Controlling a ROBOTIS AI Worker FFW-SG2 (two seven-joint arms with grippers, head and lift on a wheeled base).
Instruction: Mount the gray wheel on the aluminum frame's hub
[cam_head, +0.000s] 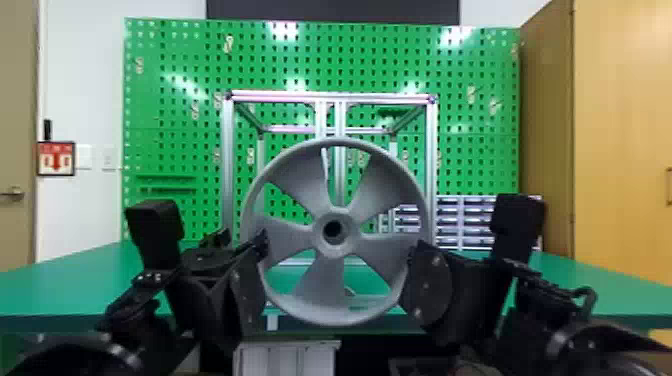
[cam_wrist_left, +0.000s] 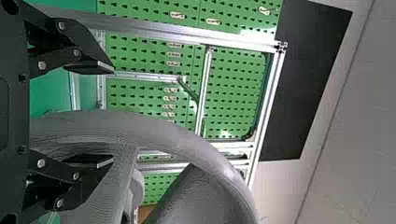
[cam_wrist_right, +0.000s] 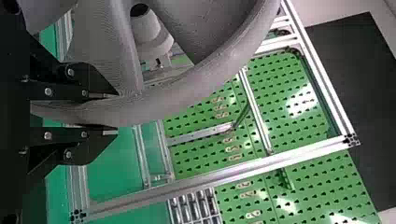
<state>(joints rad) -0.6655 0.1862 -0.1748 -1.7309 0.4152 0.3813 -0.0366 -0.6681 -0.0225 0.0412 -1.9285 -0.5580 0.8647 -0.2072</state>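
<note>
In front of the frame (cam_head: 285, 96), here's the wheel (cam_head: 287, 237), upright, bore (cam_head: 332, 229) pointing at the middle posts (cam_head: 341, 117); right claw (cam_wrist_right: 116, 114) grips the rim (cam_wrist_right: 154, 105), left claw (cam_wrist_left: 112, 115) gapes wide around it, so the next move looks like a straight push along the bore

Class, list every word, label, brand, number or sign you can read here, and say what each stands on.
No word, brand or number can be read.
Red and white sign on the white wall: a downward arrow; the marks above it are too small to read.
Gray wheel: no lettering to be made out.
</note>
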